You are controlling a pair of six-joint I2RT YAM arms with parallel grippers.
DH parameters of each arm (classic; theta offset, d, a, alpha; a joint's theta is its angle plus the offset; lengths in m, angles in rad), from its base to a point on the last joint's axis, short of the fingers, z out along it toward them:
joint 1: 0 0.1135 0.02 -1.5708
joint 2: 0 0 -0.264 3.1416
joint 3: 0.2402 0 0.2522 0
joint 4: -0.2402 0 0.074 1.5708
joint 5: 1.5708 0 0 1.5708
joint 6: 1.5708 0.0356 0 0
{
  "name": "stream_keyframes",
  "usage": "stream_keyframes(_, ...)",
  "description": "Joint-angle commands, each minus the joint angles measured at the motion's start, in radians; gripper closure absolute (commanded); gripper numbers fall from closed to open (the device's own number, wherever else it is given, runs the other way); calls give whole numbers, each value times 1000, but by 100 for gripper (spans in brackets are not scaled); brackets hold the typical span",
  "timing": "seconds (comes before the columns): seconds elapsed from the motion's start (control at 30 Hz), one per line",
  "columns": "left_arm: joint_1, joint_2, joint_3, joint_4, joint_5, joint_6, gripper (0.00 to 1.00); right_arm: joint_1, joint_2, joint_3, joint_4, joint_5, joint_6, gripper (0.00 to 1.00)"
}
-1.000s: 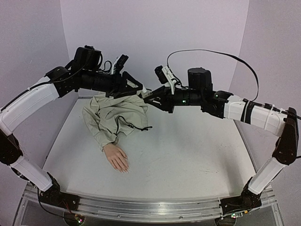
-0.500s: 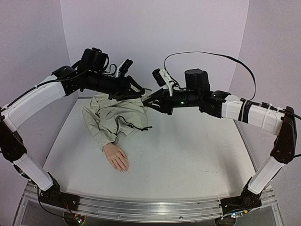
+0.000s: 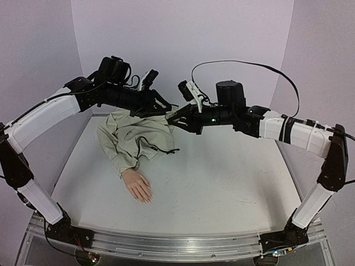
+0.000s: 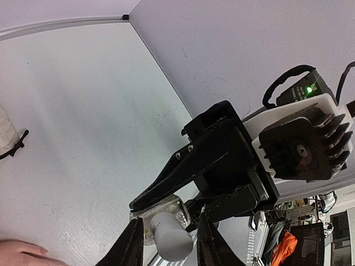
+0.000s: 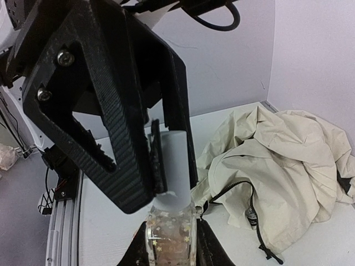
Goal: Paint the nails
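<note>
The flesh-pink mannequin hand (image 3: 137,185) lies palm down at the front left of the table, in a beige sleeve. Its nails (image 3: 146,199) can just be made out. Both grippers meet in the air over the back of the table. My right gripper (image 3: 174,118) (image 5: 170,247) is shut on a clear glass bottle (image 5: 169,233) with gold flecks, its cap pointing toward my left gripper. My left gripper (image 3: 167,110) (image 4: 169,219) straddles the bottle's pale cap (image 5: 173,166) (image 4: 169,241). Its fingers (image 5: 111,138) sit close on both sides of the cap, with narrow gaps showing in the left wrist view.
The crumpled beige jacket (image 3: 136,133) (image 5: 277,160) with a black zip lies at the back left, under the grippers. Pale walls close the table at the back and sides. A metal rail (image 3: 166,244) runs along the near edge.
My left gripper has moved right and slightly forward until its fingers sit round the bottle's cap. The right gripper has shifted a little left with the bottle. The hand and jacket have not moved.
</note>
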Motion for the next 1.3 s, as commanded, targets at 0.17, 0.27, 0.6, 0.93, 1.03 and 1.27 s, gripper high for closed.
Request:
stream_keyframes(0.17, 2, -7, 54, 18, -37, 31, 71, 1, 10, 54, 34, -33, -12, 100)
stream_keyframes(0.27, 2, -8, 52, 18, -44, 36, 75, 1, 10, 54, 32, -30, -12, 100)
stream_keyframes(0.6, 2, -20, 52, 18, -72, 39, 92, 2, 4, 37, 32, -12, -33, 100)
stream_keyframes(0.93, 2, -53, 43, 18, -120, 39, 99, 1, 5, 18, 34, 10, -42, 100)
stream_keyframes(1.03, 3, -59, 39, 18, -124, 39, 100, 1, 3, 17, 37, 8, -42, 100)
stream_keyframes(1.27, 2, -61, 33, 18, -127, 37, 100, 1, 1, 14, 43, 3, -39, 100)
